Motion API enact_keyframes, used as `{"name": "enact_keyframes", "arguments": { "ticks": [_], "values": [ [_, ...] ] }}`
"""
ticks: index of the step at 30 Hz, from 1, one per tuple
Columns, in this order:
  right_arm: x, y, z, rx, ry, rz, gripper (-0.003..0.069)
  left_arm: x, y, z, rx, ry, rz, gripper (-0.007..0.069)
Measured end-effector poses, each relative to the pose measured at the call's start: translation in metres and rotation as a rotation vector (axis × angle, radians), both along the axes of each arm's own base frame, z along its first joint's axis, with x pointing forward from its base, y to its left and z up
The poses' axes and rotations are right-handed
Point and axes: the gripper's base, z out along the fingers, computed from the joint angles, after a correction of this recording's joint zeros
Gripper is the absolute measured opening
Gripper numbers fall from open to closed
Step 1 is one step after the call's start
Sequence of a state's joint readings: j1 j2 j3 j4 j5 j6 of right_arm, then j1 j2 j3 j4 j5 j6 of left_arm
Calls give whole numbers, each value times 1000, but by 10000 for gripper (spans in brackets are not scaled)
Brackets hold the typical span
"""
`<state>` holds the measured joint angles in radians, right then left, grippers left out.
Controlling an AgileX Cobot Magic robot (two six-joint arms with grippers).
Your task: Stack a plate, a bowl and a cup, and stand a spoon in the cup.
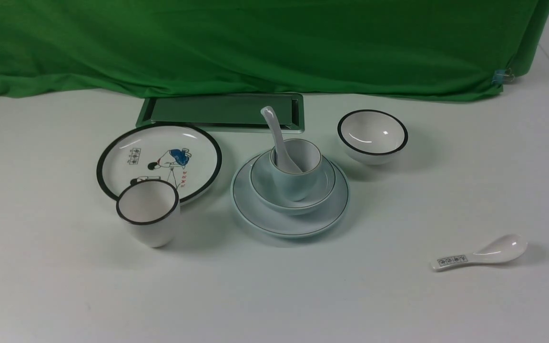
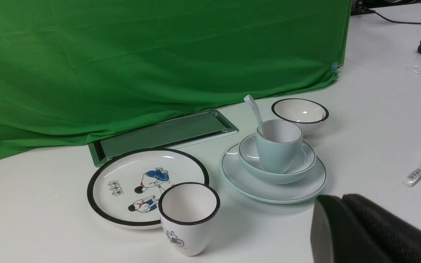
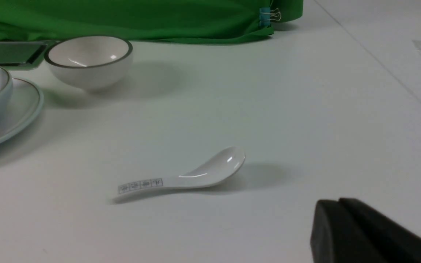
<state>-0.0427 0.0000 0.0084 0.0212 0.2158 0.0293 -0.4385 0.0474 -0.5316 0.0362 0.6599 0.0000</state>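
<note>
My right gripper (image 3: 336, 219), pinched nearly closed and empty at lower right, sits well apart from the spoon (image 1: 278, 139) standing handle-up in the cup (image 1: 297, 169) at frame centre.

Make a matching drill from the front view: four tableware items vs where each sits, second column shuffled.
Items
1 plain white spoon
2 pale blue bowl
3 patterned-handle spoon
4 black-rimmed cup

Places
A lying on the table, robot's right
B on the pale blue plate
C standing in the pale blue cup
D in front of the cartoon plate

Pairs: 1-C, 2-B, 3-A, 4-D
</note>
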Motion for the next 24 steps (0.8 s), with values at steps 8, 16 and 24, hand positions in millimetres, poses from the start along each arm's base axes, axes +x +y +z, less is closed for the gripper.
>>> {"name": "enact_keyframes", "arguments": {
  "ticks": [8, 16, 24],
  "values": [
    [0, 0, 0, 0, 0, 0, 71, 0, 0, 0, 2, -2, 2, -30],
    [0, 0, 0, 0, 3, 0, 92, 30, -8, -29, -72, -245, 155, -30],
    [0, 0, 0, 0, 3, 0, 112, 49, 7, -93, -127, -235, 481, -30]
  ]
}}
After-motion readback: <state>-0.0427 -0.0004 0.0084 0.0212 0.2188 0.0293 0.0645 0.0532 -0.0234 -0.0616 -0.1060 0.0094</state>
